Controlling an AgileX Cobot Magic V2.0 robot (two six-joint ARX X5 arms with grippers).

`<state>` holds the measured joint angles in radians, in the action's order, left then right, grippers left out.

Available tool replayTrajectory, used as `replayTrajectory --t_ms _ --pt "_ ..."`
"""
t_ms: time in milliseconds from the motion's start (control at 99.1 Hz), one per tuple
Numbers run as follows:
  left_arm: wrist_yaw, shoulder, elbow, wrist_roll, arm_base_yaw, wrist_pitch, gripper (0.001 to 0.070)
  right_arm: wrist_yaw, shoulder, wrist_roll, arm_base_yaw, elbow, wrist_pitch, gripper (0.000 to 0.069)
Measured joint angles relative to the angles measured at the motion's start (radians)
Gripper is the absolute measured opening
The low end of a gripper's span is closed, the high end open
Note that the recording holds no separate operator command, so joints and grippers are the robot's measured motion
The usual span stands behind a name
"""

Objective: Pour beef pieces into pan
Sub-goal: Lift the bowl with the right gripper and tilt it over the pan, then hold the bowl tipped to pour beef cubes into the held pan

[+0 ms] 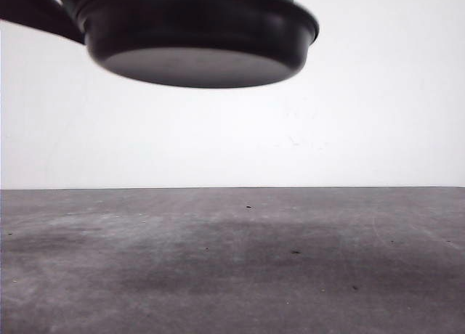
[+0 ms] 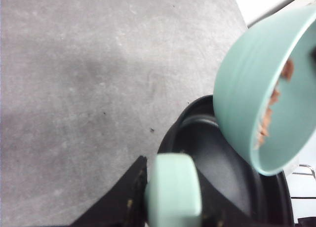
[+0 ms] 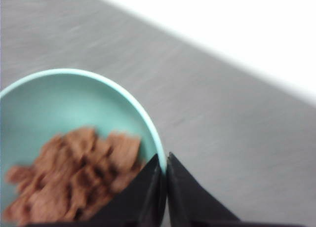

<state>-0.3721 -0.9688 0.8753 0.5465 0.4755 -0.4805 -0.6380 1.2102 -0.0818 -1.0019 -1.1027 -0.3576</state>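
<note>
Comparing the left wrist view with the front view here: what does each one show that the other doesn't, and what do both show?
Left wrist view alone: the teal bowl tipped over the pan, beef pieces sliding along its inner wall, the pan's empty inside, and its mint handle held between the left fingers.
Front view alone: the pan's flat underside, lifted above the table.
Both: the black pan and the grey table.

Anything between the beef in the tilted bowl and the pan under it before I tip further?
Nothing visible. In the left wrist view the teal bowl tilts over the pan, beef pieces sliding toward its lower rim, and the pan's open interior lies directly below with no object between them.
</note>
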Motion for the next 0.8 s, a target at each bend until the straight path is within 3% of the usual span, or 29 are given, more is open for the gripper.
replayTrajectory --t_ms 91,353,605,797 --pt "0.001 -0.020 0.021 0.000 0.000 -0.020 0.0056 -0.170 0.011 0.045 -0.062 0.000 0.046 0.0011" --pt "0.005 -0.033 0.046 -0.001 0.000 -0.039 0.0056 -0.352 0.012 0.221 -0.125 0.000 0.138 0.0011" --pt "0.009 -0.034 0.046 0.000 0.000 -0.039 0.0056 -0.378 0.012 0.383 -0.155 0.000 0.239 0.0011" --pt "0.010 -0.060 0.078 0.000 0.000 -0.039 0.0056 -0.341 0.013 0.641 -0.181 0.000 0.413 0.0011"
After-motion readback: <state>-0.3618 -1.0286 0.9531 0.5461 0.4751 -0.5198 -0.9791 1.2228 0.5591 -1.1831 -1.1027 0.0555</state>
